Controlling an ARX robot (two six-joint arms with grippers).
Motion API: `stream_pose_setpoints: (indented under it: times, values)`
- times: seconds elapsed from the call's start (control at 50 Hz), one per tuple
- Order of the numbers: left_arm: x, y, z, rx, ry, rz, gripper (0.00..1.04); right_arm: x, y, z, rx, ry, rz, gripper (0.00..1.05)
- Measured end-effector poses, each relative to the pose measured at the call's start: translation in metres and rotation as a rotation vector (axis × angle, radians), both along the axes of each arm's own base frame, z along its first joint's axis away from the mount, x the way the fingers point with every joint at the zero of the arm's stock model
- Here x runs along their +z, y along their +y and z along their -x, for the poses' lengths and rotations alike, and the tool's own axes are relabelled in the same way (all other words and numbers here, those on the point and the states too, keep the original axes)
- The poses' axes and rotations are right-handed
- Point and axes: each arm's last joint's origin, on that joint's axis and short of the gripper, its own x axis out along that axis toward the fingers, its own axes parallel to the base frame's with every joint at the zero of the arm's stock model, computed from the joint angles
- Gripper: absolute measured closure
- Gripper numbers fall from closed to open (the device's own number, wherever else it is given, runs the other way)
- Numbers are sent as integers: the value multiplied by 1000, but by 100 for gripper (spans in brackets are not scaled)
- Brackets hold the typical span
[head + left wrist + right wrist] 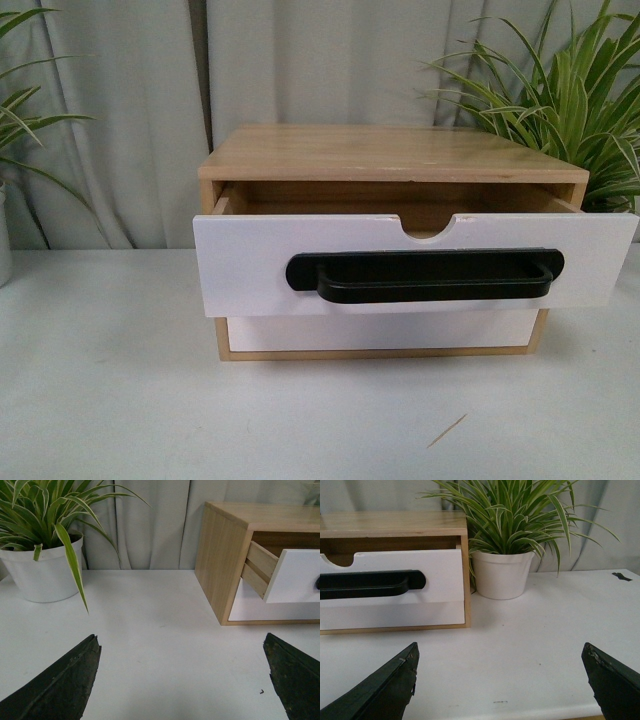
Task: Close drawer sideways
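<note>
The drawer [250, 270] has a white front, a long black bar handle [425, 275] and a half-round notch in its top edge. It stands pulled out of the light wood cabinet [390, 152], above a plain white handleless drawer [380, 331]. Neither arm shows in the front view. My left gripper [182, 652] is open and empty over the white table, left of the cabinet [222, 560]; the drawer [295, 575] juts out there. My right gripper [500, 657] is open and empty, in front of the cabinet's right end; the drawer [440, 570] and handle [370, 583] show there.
A spider plant in a white pot [42, 575] stands left of the cabinet. Another potted plant [500, 575] stands close to the cabinet's right side, its leaves [570, 100] behind it. Grey curtains hang behind. The white table's front edge [530, 715] lies under my right gripper.
</note>
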Motion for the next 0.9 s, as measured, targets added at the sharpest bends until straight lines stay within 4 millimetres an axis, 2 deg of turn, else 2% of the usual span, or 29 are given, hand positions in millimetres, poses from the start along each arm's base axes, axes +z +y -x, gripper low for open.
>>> stream_pose_setpoints:
  times: [0.78,0.82,0.84,0.86,0.9]
  values:
    - [0,0,0,0,0,0,6,0,0,0,0,0,0,9]
    - [0,0,0,3,0,0,6,0,0,0,124,92,30,9]
    - [0,0,0,5,1,0,6,-1,-1,-1,247,213,53,9]
    - [1,0,-1,57,51,43,6,-1,-1,-1,304,257,52,9]
    - [1,-1,-1,282,249,115,6,-5,-1,-4,468,371,27,9]
